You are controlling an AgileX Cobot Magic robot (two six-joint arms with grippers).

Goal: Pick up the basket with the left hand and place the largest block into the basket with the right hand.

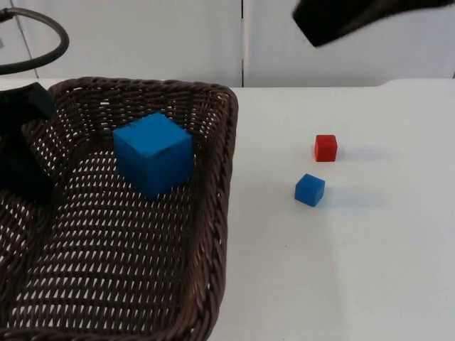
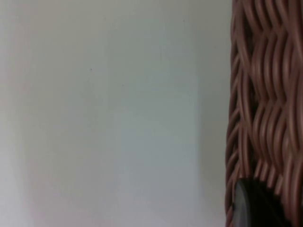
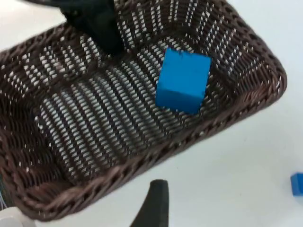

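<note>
Dark brown wicker made up the basket [image 1: 206,213], which took the near left part of the top view, its woven floor open to the camera. The large blue block [image 1: 153,153] sat inside it, toward the far half of the floor, a little tilted; the right wrist view showed the same block [image 3: 182,80] resting on the weave near one long wall of the basket [image 3: 156,151]. The left gripper [image 1: 25,142] was at the basket's left rim, its dark body reaching over the wall, and the left wrist view had the wicker wall [image 2: 265,104] pressed close against a black fingertip [image 2: 255,203], so the jaws were clamped on that rim. On the white table [image 1: 341,270] to the right, well apart from the basket, lay a small blue cube [image 1: 310,190], and just beyond it a small red cube [image 1: 325,148]. Farthest back, the right arm [image 1: 355,18] hung high before the grey partition wall [image 1: 142,35]; whether its jaws were wide or narrow could not be told.
</note>
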